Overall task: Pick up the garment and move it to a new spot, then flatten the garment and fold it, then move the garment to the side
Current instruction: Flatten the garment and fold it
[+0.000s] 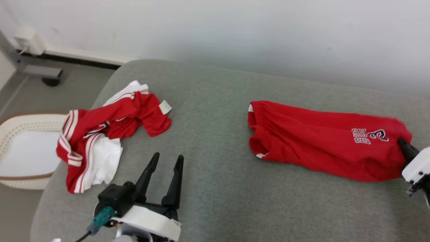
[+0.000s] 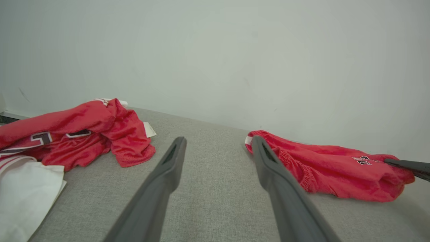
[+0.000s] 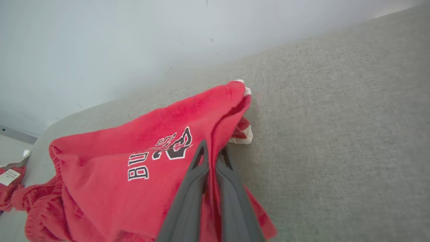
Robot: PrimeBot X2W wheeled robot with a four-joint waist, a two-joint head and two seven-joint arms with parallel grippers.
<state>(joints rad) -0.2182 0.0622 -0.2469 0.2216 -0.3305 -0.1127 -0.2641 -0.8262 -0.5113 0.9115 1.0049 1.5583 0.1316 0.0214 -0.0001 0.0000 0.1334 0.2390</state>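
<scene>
At the far left, a pale woven basket [image 1: 20,183] sits on the floor beside the grey cushion [image 1: 208,134]. On the cushion's left end we see a crumpled red-and-white jersey [image 1: 100,134], one edge hanging over the side toward the basket. Just right of it the left gripper [image 1: 168,155] hovers above bare fabric, its jaws spread wide and holding nothing. Farther right, well apart from the jersey, the red shorts [image 1: 319,148] lie stretched across the cushion, waistband toward the middle and white-and-dark lettering near the right end. At that end the right gripper [image 1: 404,146] has its jaws pinched together on a fold of the shorts just beside the lettering. In the right wrist view, we see that corner drawn up off the cushion.
</scene>
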